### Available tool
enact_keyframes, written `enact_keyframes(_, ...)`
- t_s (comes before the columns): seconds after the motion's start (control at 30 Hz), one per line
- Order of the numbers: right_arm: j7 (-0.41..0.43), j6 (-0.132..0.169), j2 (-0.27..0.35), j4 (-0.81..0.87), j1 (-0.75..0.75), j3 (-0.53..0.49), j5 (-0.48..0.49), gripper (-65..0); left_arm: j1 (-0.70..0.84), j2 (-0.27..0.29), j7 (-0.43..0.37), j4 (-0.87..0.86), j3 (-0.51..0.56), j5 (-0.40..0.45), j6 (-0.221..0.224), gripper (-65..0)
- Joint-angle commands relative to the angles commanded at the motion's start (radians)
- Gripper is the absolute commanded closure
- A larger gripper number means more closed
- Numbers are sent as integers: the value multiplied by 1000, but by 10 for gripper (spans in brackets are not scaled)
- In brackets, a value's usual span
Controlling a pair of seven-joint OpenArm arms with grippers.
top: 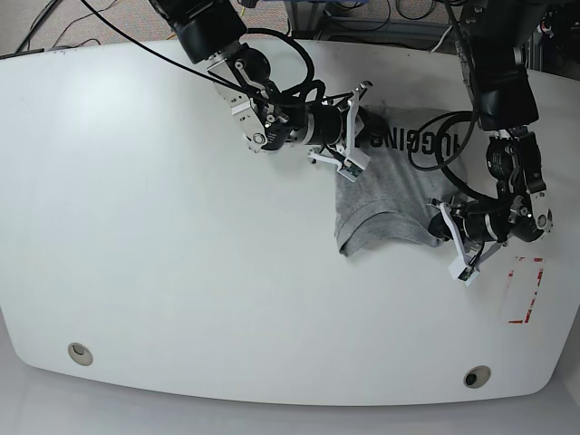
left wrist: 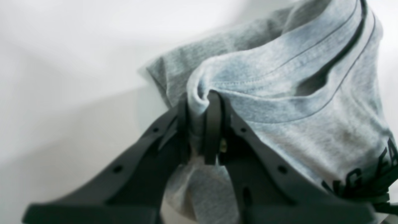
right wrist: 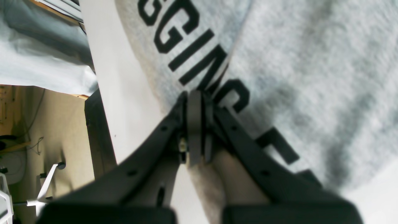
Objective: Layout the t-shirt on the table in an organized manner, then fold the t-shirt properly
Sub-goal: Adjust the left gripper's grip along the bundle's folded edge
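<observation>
Pinching the grey t-shirt (top: 390, 195) at both ends: left fingers (left wrist: 202, 105) clamp the collar fold, right fingers (right wrist: 194, 99) clamp lettered cloth, worktop (top: 163, 236) beneath.

The base view is bright and evenly lit from overhead, sharp across the frame, with the glossy white table (top: 163, 236) showing soft sheen and only faint shadows under the arms, while its edges bow slightly from wide-angle distortion. The left wrist view is soft and overexposed: the table washes out to near featureless white, the t-shirt (left wrist: 295, 102) takes a bluish cast, and the left gripper (left wrist: 202, 124) in the near foreground is blurred and dark. The right wrist view is smeared on the right, where the grey fabric turns blotchy, and the right gripper (right wrist: 194, 124) is a near, unfocused silhouette.
</observation>
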Motion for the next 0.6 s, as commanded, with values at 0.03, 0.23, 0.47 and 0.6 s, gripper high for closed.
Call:
enact_keyframes(0.03,0,0,0,0,0,0,0,-6,-6,0,0,-6,6,0,0,-46)
enact_keyframes(0.23,0,0,0,0,2,0,-2,-6,-49,0,-15,-72,34,0,0,-47)
enact_keyframes(0.47,0,2,2,0,2,0,-6,-6,-92,3,-46,-135,37,48,0,-47)
enact_keyframes(0.6,0,2,15,0,2,-5,-5,-6,-100,6,-63,-146,37,66,0,-47)
